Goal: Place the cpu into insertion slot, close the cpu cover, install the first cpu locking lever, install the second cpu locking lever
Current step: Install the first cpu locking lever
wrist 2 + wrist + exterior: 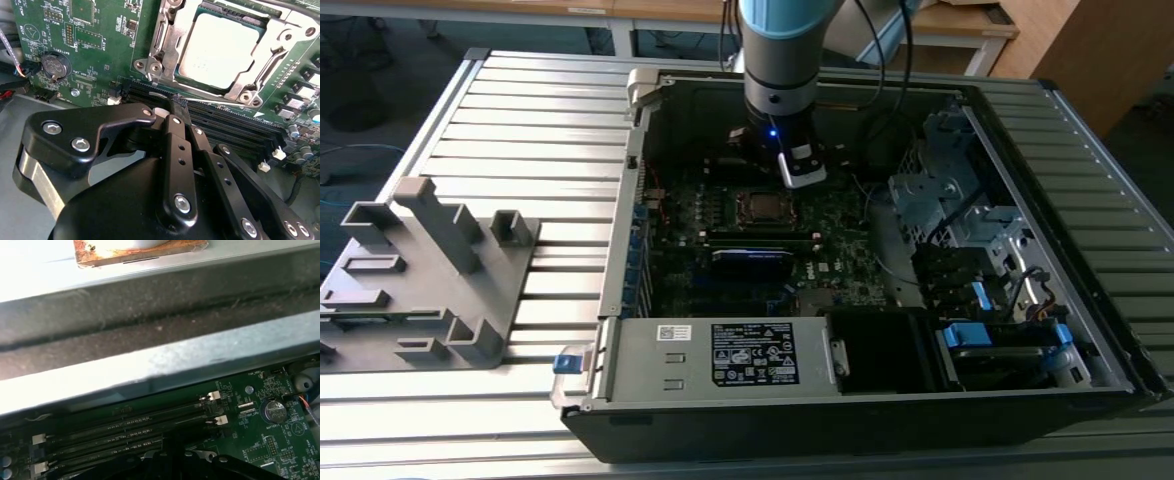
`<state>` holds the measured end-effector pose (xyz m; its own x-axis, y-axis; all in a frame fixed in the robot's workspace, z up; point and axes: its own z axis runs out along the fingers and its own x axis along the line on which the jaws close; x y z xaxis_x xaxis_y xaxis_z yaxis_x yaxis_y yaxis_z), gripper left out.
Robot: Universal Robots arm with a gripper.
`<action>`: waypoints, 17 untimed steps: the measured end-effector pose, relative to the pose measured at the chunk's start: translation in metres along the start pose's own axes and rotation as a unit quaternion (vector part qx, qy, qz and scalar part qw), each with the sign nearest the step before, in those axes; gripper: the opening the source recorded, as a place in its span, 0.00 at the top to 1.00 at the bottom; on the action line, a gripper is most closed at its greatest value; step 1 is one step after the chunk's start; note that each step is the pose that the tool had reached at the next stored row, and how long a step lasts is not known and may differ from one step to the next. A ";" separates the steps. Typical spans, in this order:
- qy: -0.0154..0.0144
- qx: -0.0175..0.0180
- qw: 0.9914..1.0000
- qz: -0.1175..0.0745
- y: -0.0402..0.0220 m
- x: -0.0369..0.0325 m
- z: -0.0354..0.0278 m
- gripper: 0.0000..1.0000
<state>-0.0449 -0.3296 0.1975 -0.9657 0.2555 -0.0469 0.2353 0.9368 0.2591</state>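
The cpu (pixel 220 47), a flat square with a dull grey top, lies in the insertion slot (pixel 761 206) on the green motherboard (pixel 100 45). The silvery cpu cover (pixel 167 40) lies flat around it, framing its top. A thin silvery locking lever (pixel 225 104) runs along the socket's edge on the memory-slot side. My gripper (pixel 178 102) is shut, its black tip resting against this lever beside the socket. In the exterior view the gripper (pixel 787 165) hangs inside the open computer case, just behind the socket.
Long black memory slots (pixel 240 125) lie beside the socket, under the gripper. A coin battery (pixel 52 65) sits on the board. The case wall (pixel 150 340) is close by. Drive cages (pixel 961 200) stand at the exterior view's right, a grey fixture (pixel 427 270) on the table at its left.
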 end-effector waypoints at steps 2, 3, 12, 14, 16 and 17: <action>0.000 0.000 1.000 0.000 -0.0002 0.0006 -0.0001 0.89; 0.000 0.000 1.000 0.000 -0.0002 0.0009 -0.0001 0.89; 0.000 -0.002 1.000 0.000 -0.0001 0.0016 0.0000 0.89; 0.000 -0.002 1.000 0.000 0.0000 0.0016 0.0000 0.89; 0.000 -0.002 1.000 0.000 -0.0002 0.0018 0.0012 0.89; 0.000 -0.002 1.000 0.000 -0.0005 0.0019 0.0019 0.89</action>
<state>-0.0467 -0.3292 0.1954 -0.9656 0.2557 -0.0466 0.2351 0.9358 0.2625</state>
